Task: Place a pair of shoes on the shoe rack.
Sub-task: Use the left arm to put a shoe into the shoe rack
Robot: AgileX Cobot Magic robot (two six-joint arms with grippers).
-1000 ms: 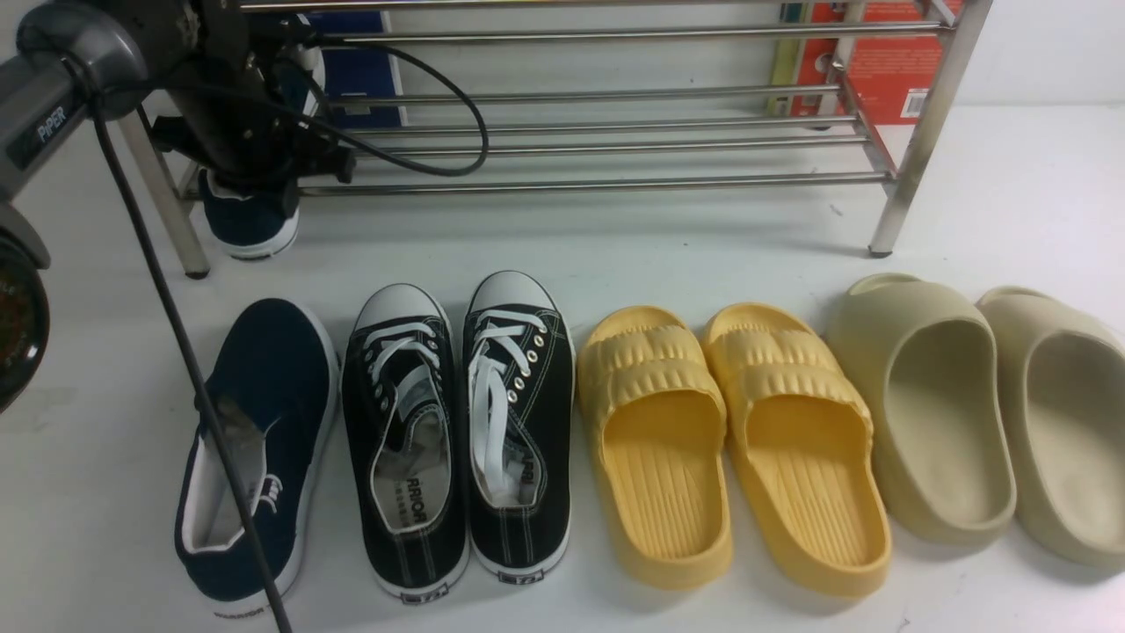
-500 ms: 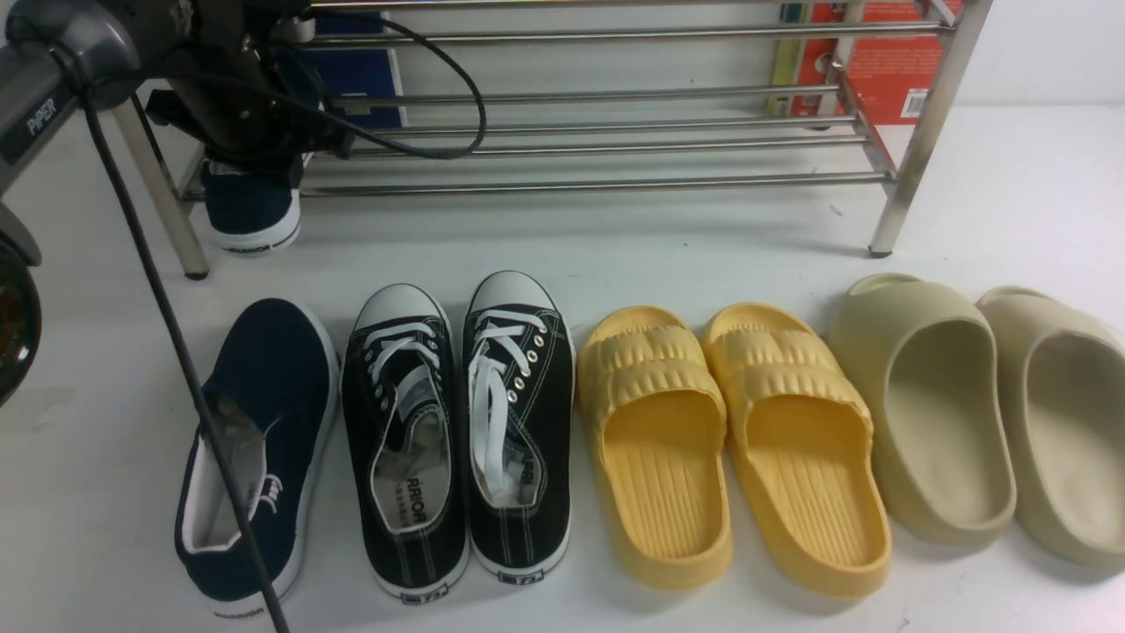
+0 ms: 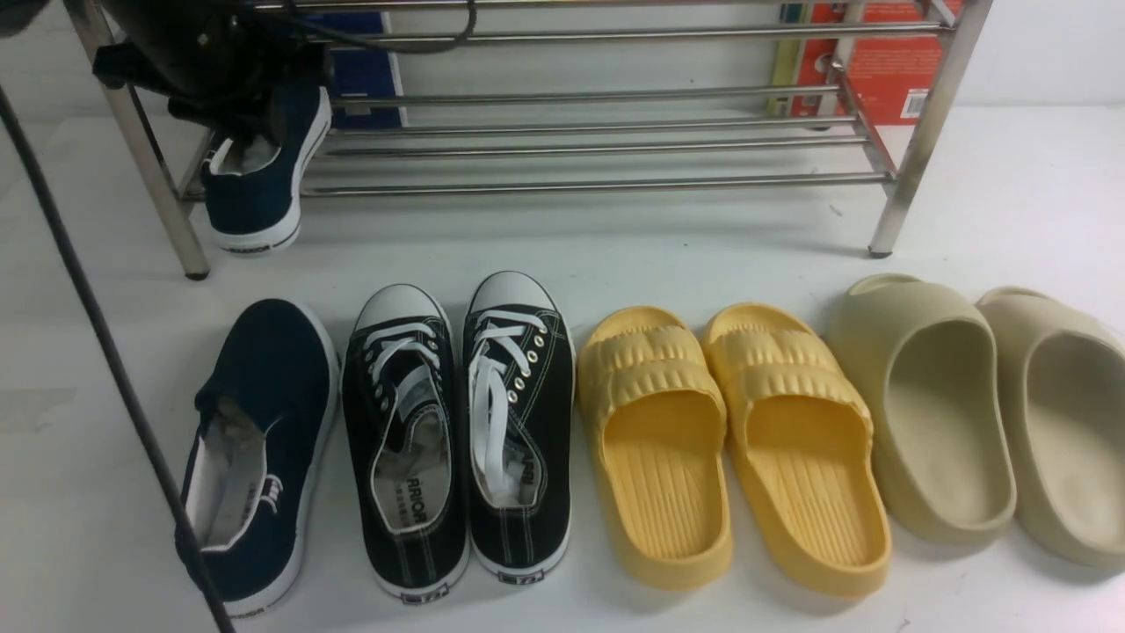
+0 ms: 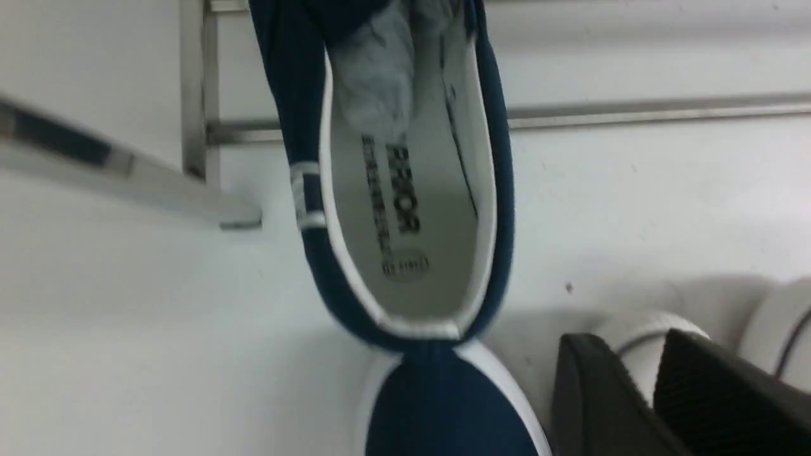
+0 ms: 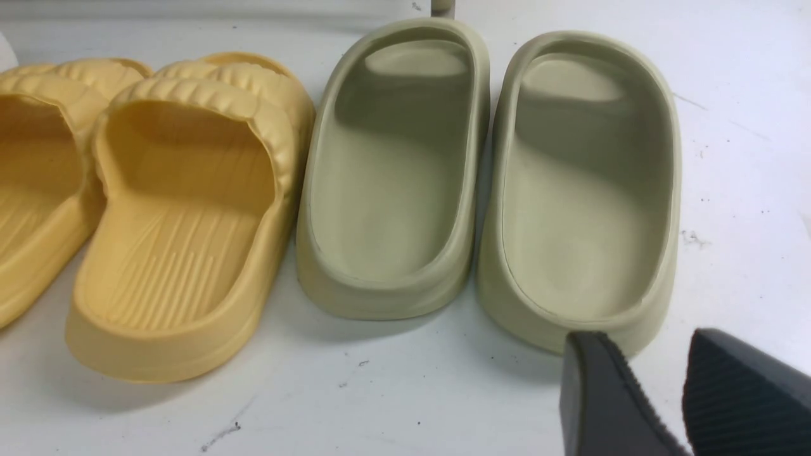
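Note:
One navy-blue slip-on shoe (image 3: 259, 180) lies on the bottom tier of the steel shoe rack (image 3: 598, 141) at its left end. Its heel hangs out over the front rod. The left wrist view looks into that shoe (image 4: 405, 190). The other navy shoe (image 3: 255, 440) stands on the floor at front left, with its toe (image 4: 443, 405) under the first one's heel. My left gripper (image 4: 624, 345) is by the shoe on the rack, closing with nothing between its fingers. My right gripper (image 5: 640, 342) is open and empty by the heel of a beige slide.
A pair of black lace-up sneakers (image 3: 457, 431), yellow slides (image 3: 729, 440) and beige slides (image 3: 976, 413) stand in a row in front of the rack. A black cable (image 3: 97, 352) crosses the front left. A red box (image 3: 879, 61) stands behind the rack.
My left arm has lifted up at the rack's left end. The navy shoe it covered stays on the bottom tier, now less covered. The other shoes have not moved.

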